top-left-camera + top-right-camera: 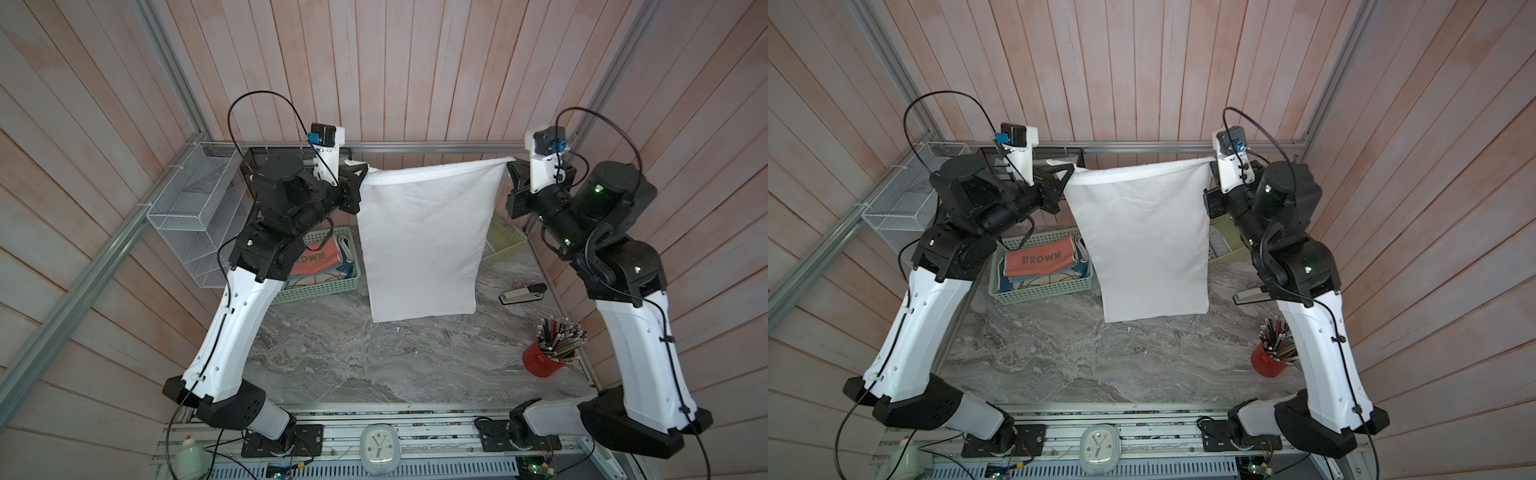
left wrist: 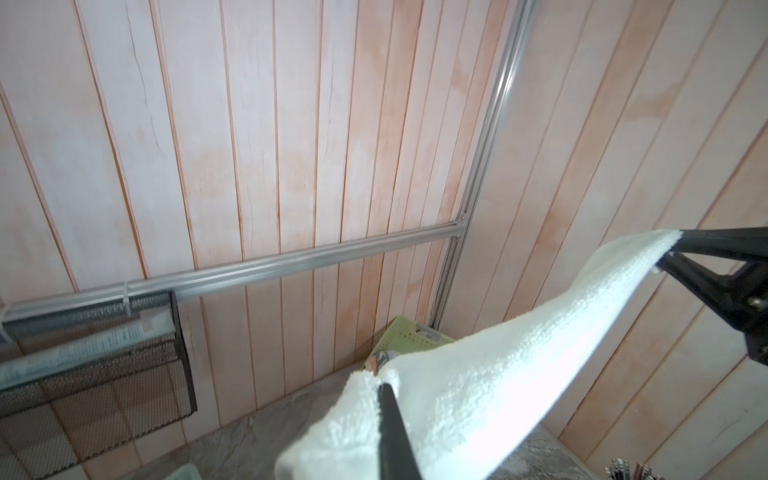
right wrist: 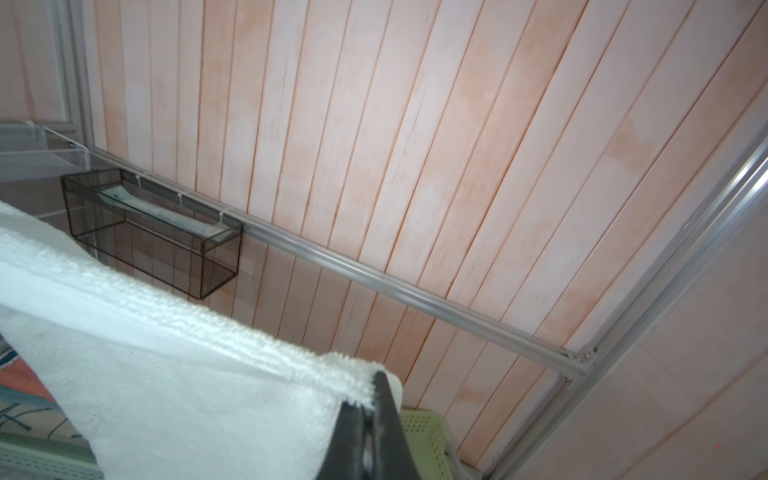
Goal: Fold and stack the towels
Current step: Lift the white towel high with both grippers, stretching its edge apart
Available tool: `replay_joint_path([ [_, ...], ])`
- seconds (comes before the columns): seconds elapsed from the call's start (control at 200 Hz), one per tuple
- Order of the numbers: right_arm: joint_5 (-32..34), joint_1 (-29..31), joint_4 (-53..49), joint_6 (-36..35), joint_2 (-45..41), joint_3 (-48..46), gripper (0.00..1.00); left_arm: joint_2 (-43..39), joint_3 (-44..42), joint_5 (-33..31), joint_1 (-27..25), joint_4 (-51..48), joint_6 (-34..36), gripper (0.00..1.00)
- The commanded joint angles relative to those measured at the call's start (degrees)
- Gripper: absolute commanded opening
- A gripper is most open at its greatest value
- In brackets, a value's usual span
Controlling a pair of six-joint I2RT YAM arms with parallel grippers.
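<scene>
while aloft, white towel point(image 1: 419, 241), top corners tight in left fingers point(image 2: 392, 428) and right fingers point(image 3: 386, 428)

Hanging white towel point(image 1: 419, 245) screened the pale basket point(image 1: 505, 239); its contents were mostly hidden in both top views. In a top view the left arm point(image 1: 249, 291) covered the first letters on the coral towel point(image 1: 328, 249). The right arm point(image 1: 1308, 324) hid part of the stapler point(image 1: 1252, 296). Both the left gripper point(image 2: 384, 388) and right gripper point(image 3: 376, 380) ran off the frame edge in their own wrist views; towel's lower edge was cut off there too.
</scene>
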Motion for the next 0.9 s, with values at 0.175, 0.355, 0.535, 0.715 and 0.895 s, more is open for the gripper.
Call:
replay_joint_path([
  [0.175,3.13,3.54,7.18,-2.98,-9.23,0.65,0.00,-10.39,-2.30,-3.49,-7.12,10.42,8.37,0.00],
  [0.355,3.86,3.57,4.38,-2.87,-8.98,4.42,0.00,-7.64,5.74,-4.94,-11.01,5.83,10.07,0.00],
  [0.535,8.04,3.56,0.86,-3.56,-3.90,10.21,0.00,-5.46,9.03,-9.09,-11.14,3.54,11.10,0.00],
  [0.715,15.32,3.39,1.53,-4.65,1.34,7.83,0.00,-1.54,8.78,-16.60,-10.34,1.54,13.40,0.00],
  [0.895,13.45,-2.59,4.77,-2.48,6.77,3.42,0.00,5.46,8.78,-11.39,-2.79,0.70,8.92,0.00],
])
